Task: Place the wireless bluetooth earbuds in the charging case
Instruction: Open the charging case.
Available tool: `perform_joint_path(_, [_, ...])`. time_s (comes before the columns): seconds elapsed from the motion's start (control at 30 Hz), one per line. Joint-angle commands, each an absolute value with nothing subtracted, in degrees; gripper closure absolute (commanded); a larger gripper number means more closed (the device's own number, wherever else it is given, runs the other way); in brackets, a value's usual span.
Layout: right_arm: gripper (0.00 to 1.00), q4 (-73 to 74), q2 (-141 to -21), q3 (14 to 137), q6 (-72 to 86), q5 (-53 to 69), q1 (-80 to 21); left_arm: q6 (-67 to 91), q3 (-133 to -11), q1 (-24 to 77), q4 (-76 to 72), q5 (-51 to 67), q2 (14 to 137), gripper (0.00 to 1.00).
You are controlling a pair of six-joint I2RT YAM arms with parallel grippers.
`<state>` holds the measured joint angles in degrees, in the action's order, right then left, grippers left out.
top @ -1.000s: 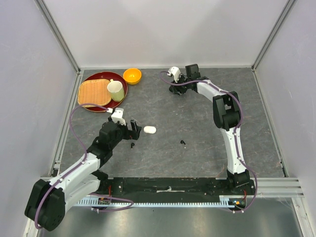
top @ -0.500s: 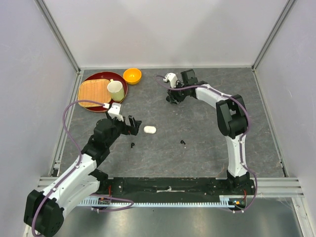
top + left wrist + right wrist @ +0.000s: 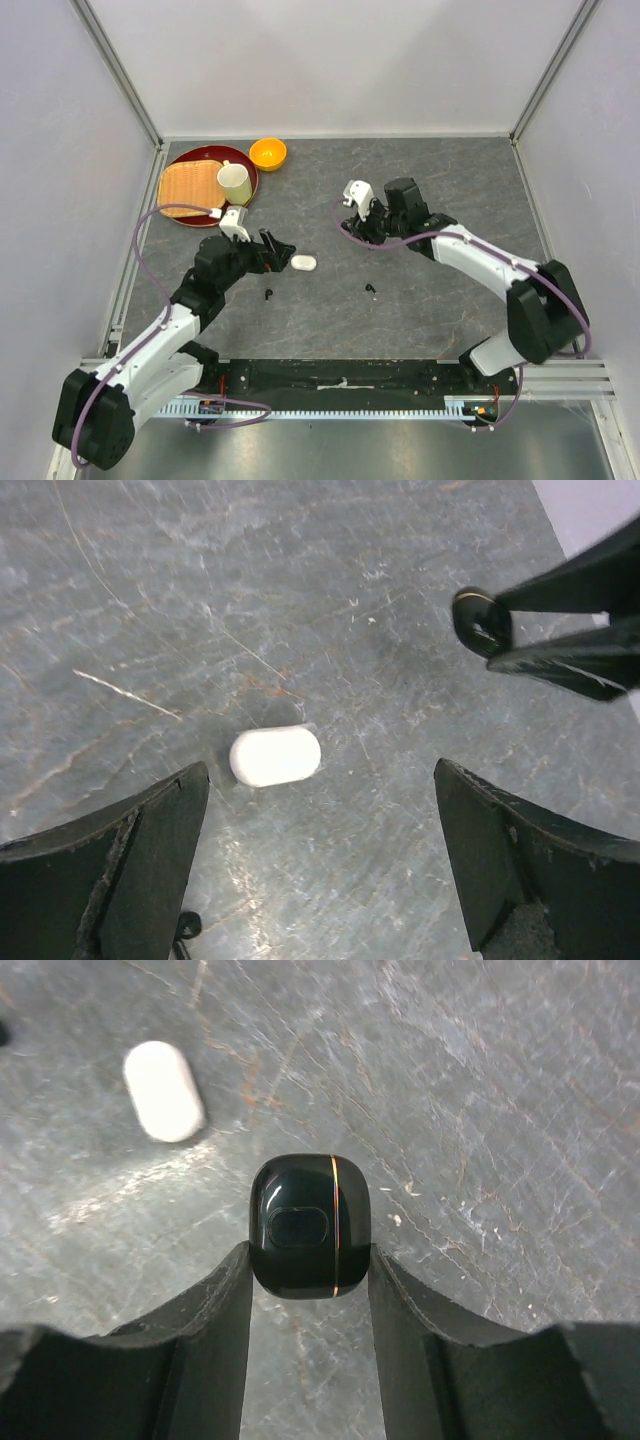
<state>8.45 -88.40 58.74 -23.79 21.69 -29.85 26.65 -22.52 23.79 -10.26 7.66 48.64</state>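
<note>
Grey stone-look table (image 3: 480, 190), pale walls on three sides. Far left corner: red plate (image 3: 176, 162) carrying a woven mat (image 3: 190, 188) and a cup (image 3: 235, 184), with an orange bowl (image 3: 267, 153) just beside it. None of it is in play.

Change over the last second:
- The right arm has swung back from the far edge toward the middle of the table, elbow folding out to the right.
- The right gripper (image 3: 309, 1255) has brought the black case (image 3: 310, 1225) along. Its jaws are half closed and pinch the case by its two sides. The lid looks shut. The case is lifted clear of the surface.
- The left arm has hardly moved. The left gripper (image 3: 274, 252) now sits raised just short of the white case (image 3: 275, 756), jaws spread wide toward it and touching nothing. That case lies flat and closed.

Earbuds:
- One black earbud (image 3: 370, 289) lies loose between the two arms, on the near side of the black case.
- The other black earbud (image 3: 268, 294) lies just on the near side of the left gripper.
- Both are out on the bare table. No white ones show in any view.

My reading: the black case is being carried toward its buds, so this is still set-up. Nothing has been inserted yet, and the black case's lid needs opening first. The buds are tiny and will be fiddly to pinch.
</note>
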Motion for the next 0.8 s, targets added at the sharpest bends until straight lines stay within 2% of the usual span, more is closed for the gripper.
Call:
perform_joint_path(0.0, [1.0,0.54,-79.91,53.37,-24.52,19.87,-33.13,35.68,-27.42,22.76,-11.95,14.83,52.29,0.0])
perform_joint_path(0.33, [1.0,-11.33,-64.88,39.65,-28.29,16.35,-40.42,34.89,-21.89,22.41,-26.26,23.54,51.15,0.0])
perform_joint_path(0.53, [1.0,-16.0,-62.58,35.25,-28.92,13.97,-43.85,36.47,-18.29,22.5,-42.43,35.14,53.52,0.0])
perform_joint_path(0.77, [1.0,-19.68,-61.79,33.93,-28.12,13.54,-46.75,36.91,-19.6,22.5,-47.11,44.46,60.55,0.01])
